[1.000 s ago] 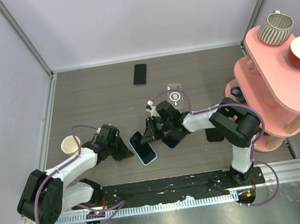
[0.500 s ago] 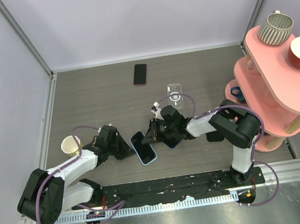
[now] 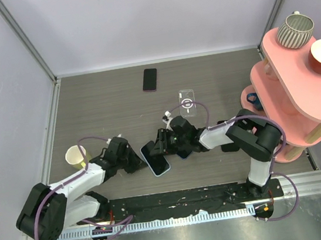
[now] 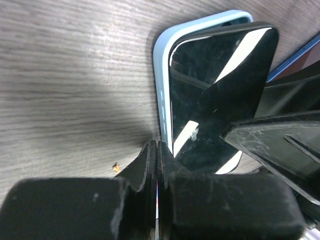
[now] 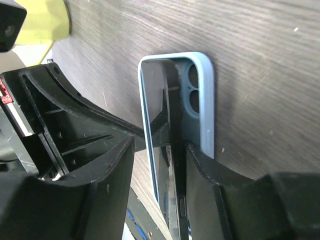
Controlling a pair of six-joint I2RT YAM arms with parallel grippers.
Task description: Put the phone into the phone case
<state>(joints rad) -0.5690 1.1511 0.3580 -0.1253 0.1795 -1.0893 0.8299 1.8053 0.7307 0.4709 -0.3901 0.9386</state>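
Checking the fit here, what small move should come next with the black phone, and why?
Probably the right gripper should tip the phone down flat into the light-blue case: its fingers are open around the phone tilted on edge, the case's floor and camera holes bare beside it.

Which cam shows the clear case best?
Top external: it is the only view with the clear case, which lies flat beyond the right hand, white ring visible. Both wrist views miss it; they show the phone tilted in a blue shell.
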